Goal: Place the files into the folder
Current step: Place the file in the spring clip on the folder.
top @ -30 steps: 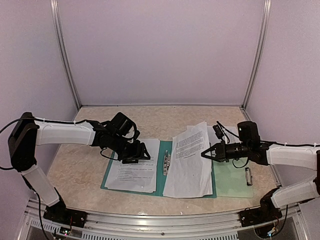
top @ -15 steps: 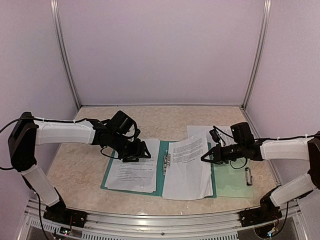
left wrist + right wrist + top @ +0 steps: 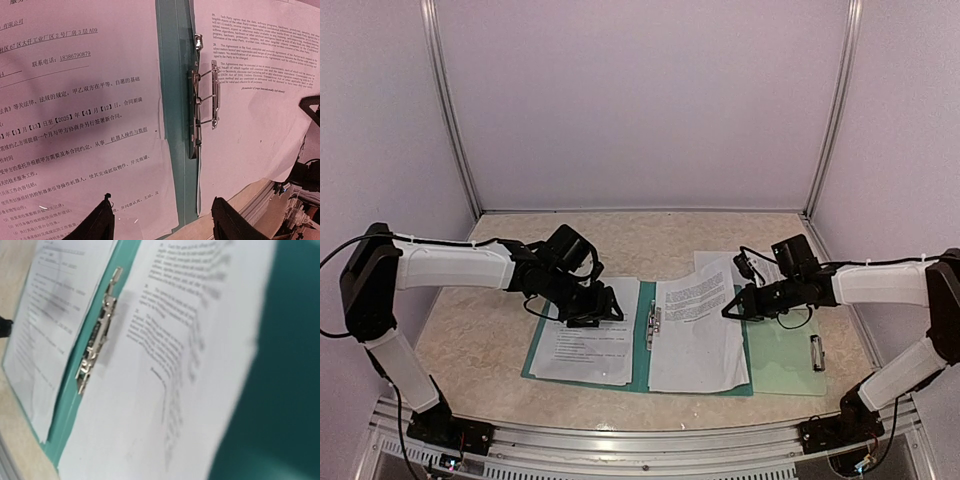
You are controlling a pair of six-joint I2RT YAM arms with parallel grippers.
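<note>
Nearest, flat on the table (image 3: 470,335): the open folder (image 3: 642,365), with a metal clip (image 3: 653,325) along its spine. On each half of it, one of the files (image 3: 582,345), printed side up. Just to the right, partly under the folder's edge, a pale green board (image 3: 782,365) with a small metal clip lying on it. Farther back, low over the left page, the left gripper (image 3: 598,312), released, fingers apart and holding nothing. Opposite, the right gripper (image 3: 730,308), clenched, seemingly pinching the right edge of the right-hand page. Beyond that, another printed page poking out from behind.
</note>
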